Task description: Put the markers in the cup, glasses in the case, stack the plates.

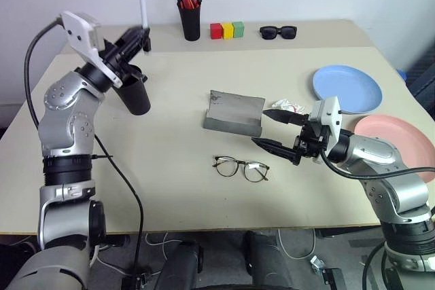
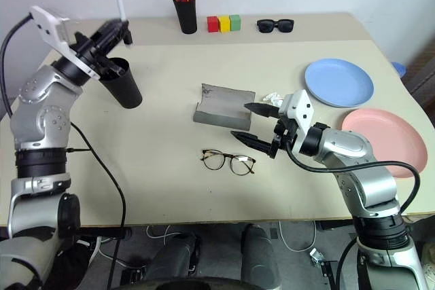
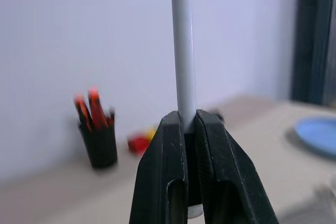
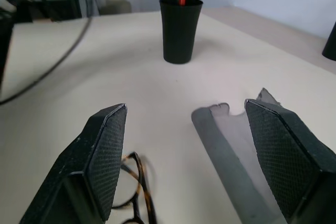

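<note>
above the cup (image 1: 134, 92), left claw (image 1: 139, 37) clamps white marker (image 1: 143, 5) upright, poised to drop in beside the red one. right claw (image 1: 275, 130) gapes near glasses (image 1: 240, 168), beside case (image 1: 234, 114).

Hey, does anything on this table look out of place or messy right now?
Only a small crumpled white scrap lying beside the open grey case looks stray. The glasses lie flat, and the blue plate and pink plate are unstacked.
</note>
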Robot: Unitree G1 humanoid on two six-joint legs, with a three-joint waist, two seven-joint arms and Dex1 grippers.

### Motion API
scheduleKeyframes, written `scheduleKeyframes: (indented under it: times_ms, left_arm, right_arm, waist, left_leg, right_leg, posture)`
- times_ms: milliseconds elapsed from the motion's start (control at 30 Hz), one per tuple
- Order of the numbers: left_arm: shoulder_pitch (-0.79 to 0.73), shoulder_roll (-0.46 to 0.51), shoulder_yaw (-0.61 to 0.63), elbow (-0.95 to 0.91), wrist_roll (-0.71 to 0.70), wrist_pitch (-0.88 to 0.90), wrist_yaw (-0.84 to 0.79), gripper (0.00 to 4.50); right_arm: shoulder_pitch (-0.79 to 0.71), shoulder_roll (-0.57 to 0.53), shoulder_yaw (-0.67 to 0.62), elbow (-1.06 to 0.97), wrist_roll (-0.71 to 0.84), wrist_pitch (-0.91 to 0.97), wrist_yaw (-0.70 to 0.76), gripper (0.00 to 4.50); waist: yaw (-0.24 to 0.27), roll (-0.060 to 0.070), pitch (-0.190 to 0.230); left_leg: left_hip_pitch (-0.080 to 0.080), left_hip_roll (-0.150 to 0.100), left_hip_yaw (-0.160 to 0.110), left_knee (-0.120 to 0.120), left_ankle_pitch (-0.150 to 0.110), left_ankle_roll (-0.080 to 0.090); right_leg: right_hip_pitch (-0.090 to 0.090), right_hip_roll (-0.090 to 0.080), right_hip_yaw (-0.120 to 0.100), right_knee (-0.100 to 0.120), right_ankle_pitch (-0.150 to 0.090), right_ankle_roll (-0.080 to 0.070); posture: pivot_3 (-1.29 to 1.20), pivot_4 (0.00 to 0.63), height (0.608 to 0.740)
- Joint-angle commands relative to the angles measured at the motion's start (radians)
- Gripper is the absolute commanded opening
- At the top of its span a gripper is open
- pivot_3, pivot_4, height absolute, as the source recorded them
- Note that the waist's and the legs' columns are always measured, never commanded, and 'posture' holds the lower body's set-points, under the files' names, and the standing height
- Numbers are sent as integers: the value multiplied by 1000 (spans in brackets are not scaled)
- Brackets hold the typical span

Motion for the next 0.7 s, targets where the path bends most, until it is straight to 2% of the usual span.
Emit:
scheduleKeyframes:
  times_ms: [33,367,700]
  left_arm:
    - [-45,12,57,108,19,-179,-36,22]
    - [-171,49,112,542,46,-433,-100,22]
    - [-72,10,141,668,52,-539,-130,22]
  right_arm:
    - [-37,28,-50,-37,66,8,-23,3674]
    - [-57,26,-36,-36,47,9,-28,3674]
    - [-24,8,-50,-66,46,19,-38,3674]
  waist:
    - [-1,0,0]
    - [3,0,0]
    - [0,0,0]
  left_leg:
    - [0,0,0,0,0,0]
    - [-1,0,0,1,0,0]
    - [0,0,0,0,0,0]
  right_leg:
    - [0,0,0,0,0,0]
    - [0,0,0,0,0,1]
    - [0,0,0,1,1,1]
  posture:
    - [0,150,740]
    - [0,150,740]
    - [0,150,740]
